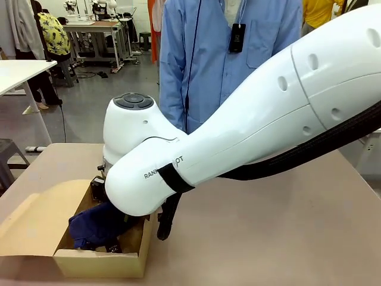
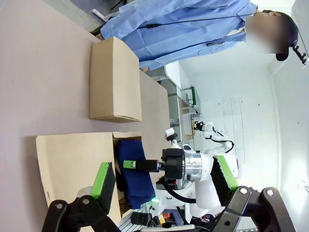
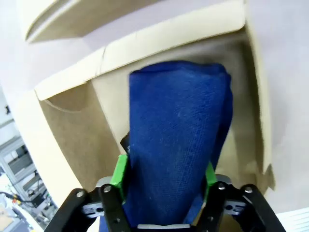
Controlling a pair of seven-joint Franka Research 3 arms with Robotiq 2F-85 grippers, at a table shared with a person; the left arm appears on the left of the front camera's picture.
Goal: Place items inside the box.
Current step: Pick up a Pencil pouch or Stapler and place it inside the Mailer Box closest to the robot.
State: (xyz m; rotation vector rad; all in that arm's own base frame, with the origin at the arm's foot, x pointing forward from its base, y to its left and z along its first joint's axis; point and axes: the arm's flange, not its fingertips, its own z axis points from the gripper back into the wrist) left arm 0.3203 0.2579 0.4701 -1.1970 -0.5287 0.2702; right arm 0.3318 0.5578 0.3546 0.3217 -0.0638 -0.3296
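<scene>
The navy blue zip fabric pouch is lodged in the larger brown cardboard box, lengthwise between the pads of the right pincer, whose hold, pinching or slack, cannot be told.

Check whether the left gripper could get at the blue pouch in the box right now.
Probably not cleanly. The left gripper is open and faces the box, but the right gripper has its pads either side of the pouch, and the right arm hangs over the box.
</scene>
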